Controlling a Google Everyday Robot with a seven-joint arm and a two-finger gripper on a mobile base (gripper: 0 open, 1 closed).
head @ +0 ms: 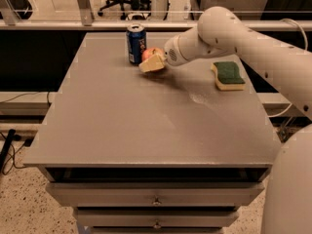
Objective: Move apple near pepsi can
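Note:
The pepsi can (136, 44) is dark blue with a silver top and stands upright at the far left-centre of the grey table (146, 121). The red and yellowish apple (153, 53) sits just right of the can, nearly touching it. My gripper (152, 62) reaches in from the right on the white arm, and its pale fingers (151, 64) are around the apple, covering its lower front. The apple is at or just above the table top.
A green-and-yellow sponge (227, 75) lies at the right side of the table. My white arm (243, 38) crosses above the table's far right. Drawers (156, 199) are below the front edge. Office chairs and a rail stand behind the table.

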